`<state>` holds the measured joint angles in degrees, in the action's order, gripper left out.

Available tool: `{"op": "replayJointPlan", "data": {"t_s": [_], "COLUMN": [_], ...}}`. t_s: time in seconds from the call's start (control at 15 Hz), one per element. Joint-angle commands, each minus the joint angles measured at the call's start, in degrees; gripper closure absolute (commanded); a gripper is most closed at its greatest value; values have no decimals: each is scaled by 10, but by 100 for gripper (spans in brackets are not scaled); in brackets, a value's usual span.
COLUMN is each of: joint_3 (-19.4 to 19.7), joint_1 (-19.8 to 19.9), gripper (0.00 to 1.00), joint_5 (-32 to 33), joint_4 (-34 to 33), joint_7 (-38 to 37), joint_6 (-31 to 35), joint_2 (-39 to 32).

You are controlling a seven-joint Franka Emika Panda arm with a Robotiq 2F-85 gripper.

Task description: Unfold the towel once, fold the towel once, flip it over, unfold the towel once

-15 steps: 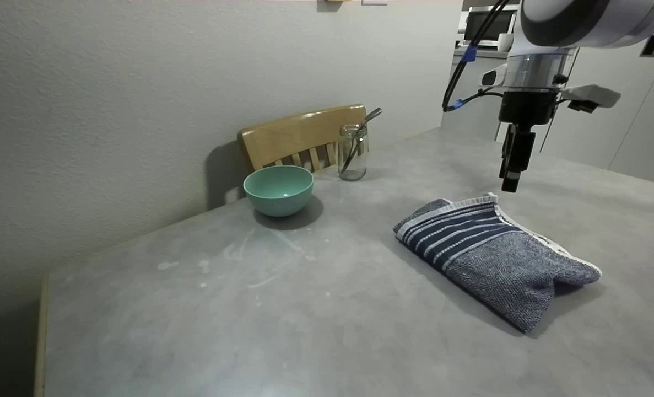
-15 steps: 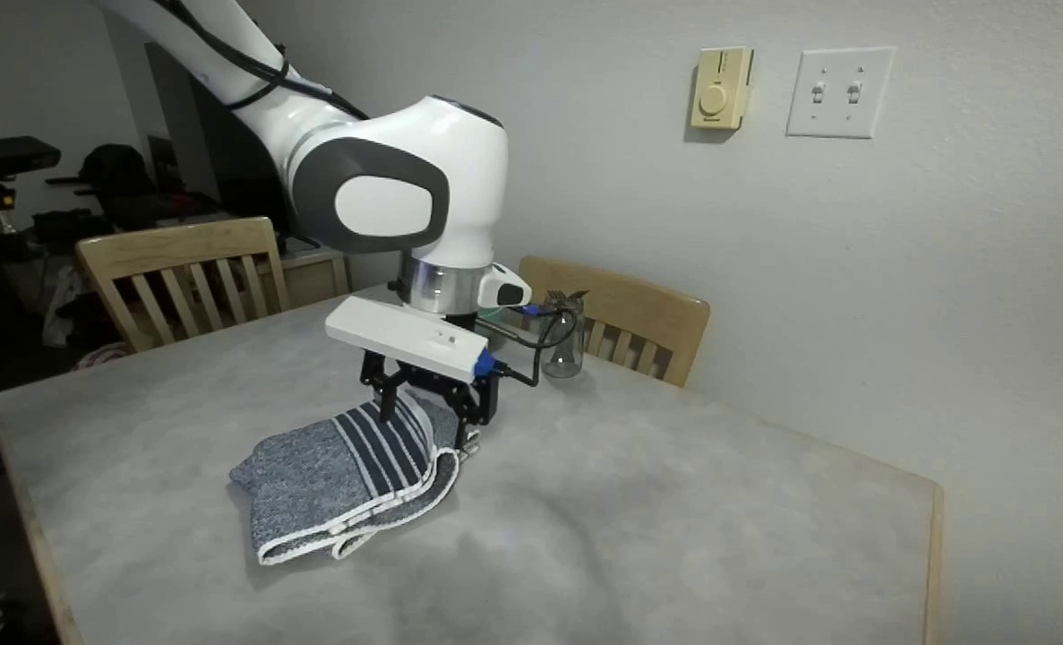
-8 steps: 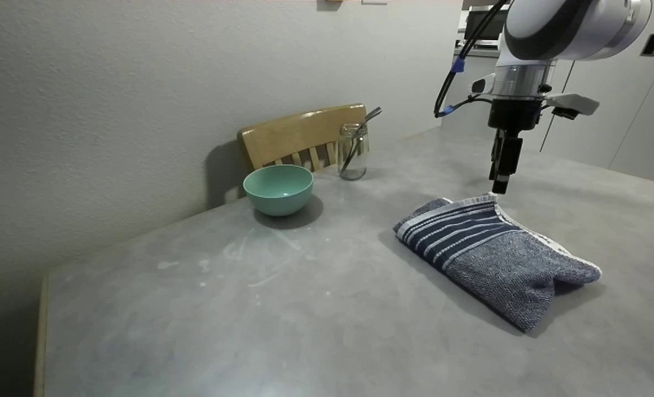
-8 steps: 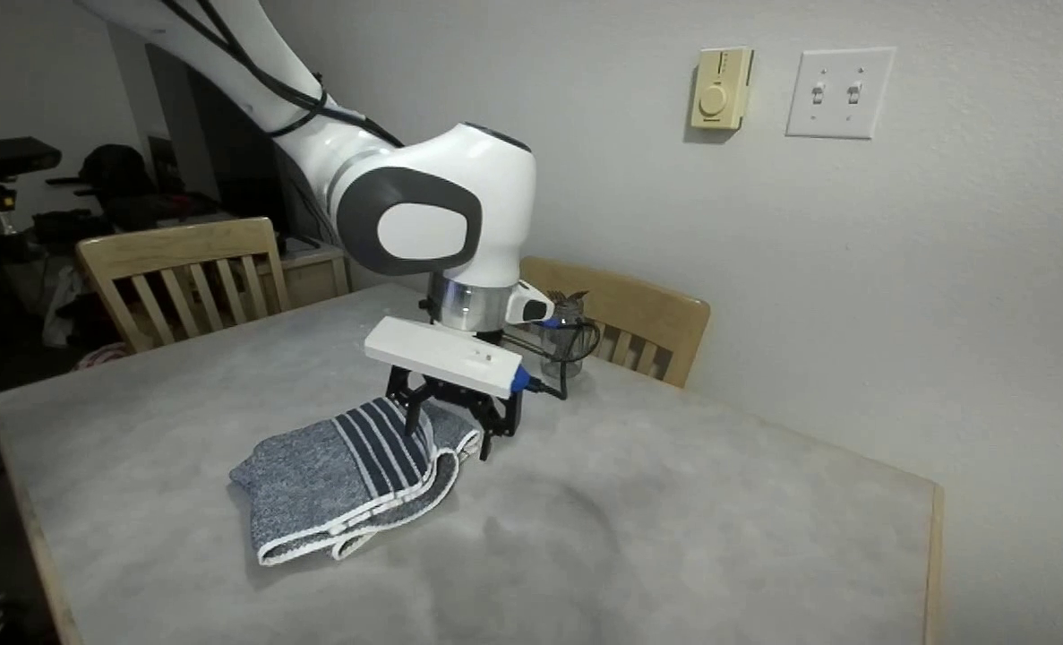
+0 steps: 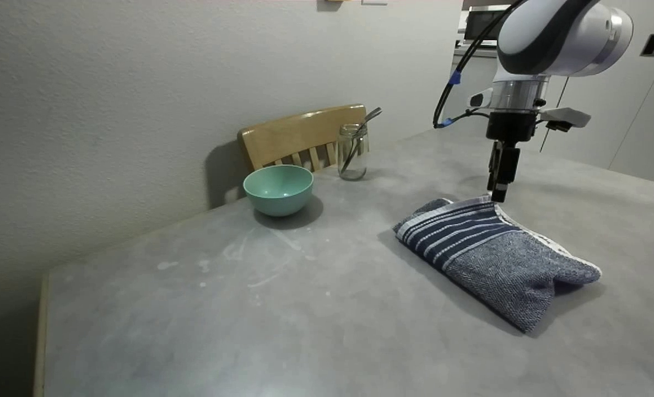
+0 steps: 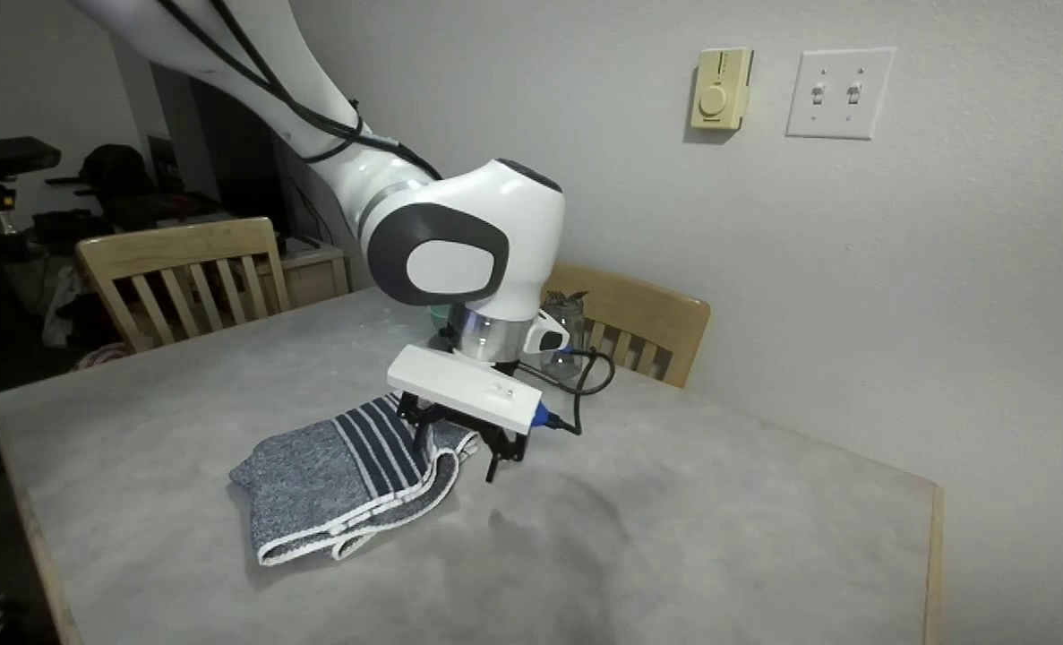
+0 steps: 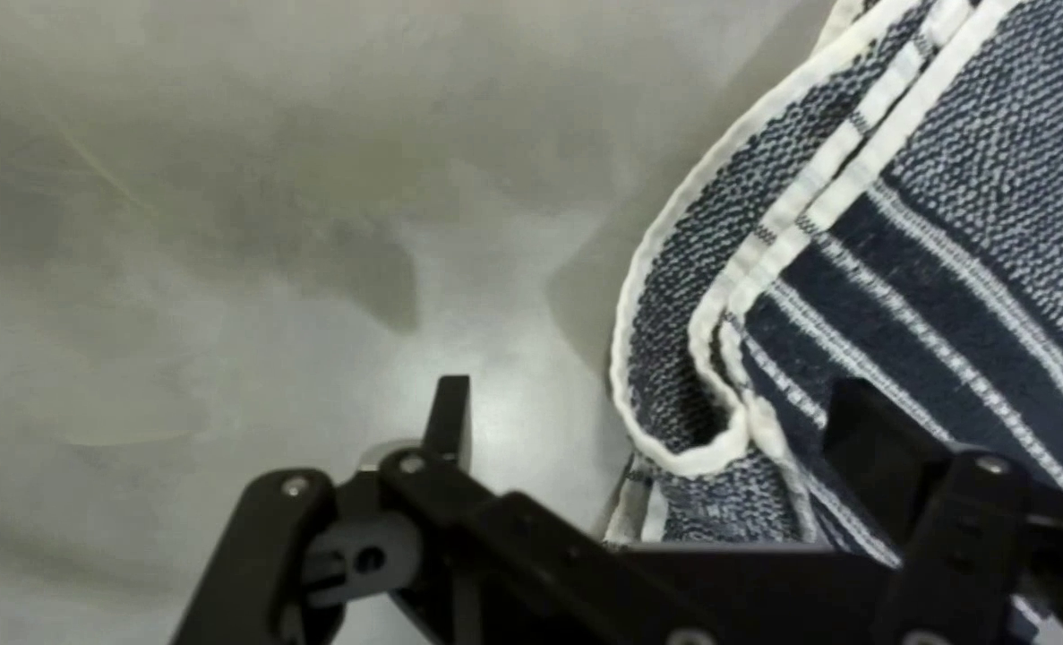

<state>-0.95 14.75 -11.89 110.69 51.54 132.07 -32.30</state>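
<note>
Blue-grey towel point(image 5: 486, 253) lies folded, spread gripper point(image 6: 454, 463) over its striped end

It sits on the grey table point(image 5: 194, 331), toward the right in an exterior view, dark striped band at the far end, plain weave at the near end, white edging along one side. White arm point(image 6: 531, 224) hanging over it, and the grip is released: fingers point(image 7: 871, 439) wide apart! Look at the wrist view: the left finger is above the table itself, the right one above the dark stripes, and a white-edged fold curls between them. Is the cloth being touched? Cannot tell from here. Left of the towel in an exterior view, a teal bowl point(image 5: 279, 193) stands upright near the far edge, a glass jar point(image 5: 354, 170) to its right, cutlery point(image 5: 372, 114) leaning out of the mouth. Wooden chair point(image 5: 304, 129) just behind that pair. Another chair point(image 6: 177, 246) shows at the far left in an exterior view, and high on the wall point(image 6: 988, 224) to the right, a thermostat point(image 6: 715, 94) sits just beside a light switch point(image 6: 840, 94).
</note>
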Motion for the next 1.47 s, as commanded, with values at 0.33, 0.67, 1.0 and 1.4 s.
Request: {"op": "replayJointPlan", "data": {"t_s": [0.33,0.67,1.0,1.4], "joint_3": [-34,-32,-29,-29], "joint_1": [57,68,70,69], "gripper": [0,0,34,40], "joint_5": [-81,-119,-136,-147], "joint_4": [-43,-43,-46,-45], "joint_7": [80,90,92,103], "joint_6": [-69,-107,-128,-128], "joint_2": [-34,-41,-43,-41]}}
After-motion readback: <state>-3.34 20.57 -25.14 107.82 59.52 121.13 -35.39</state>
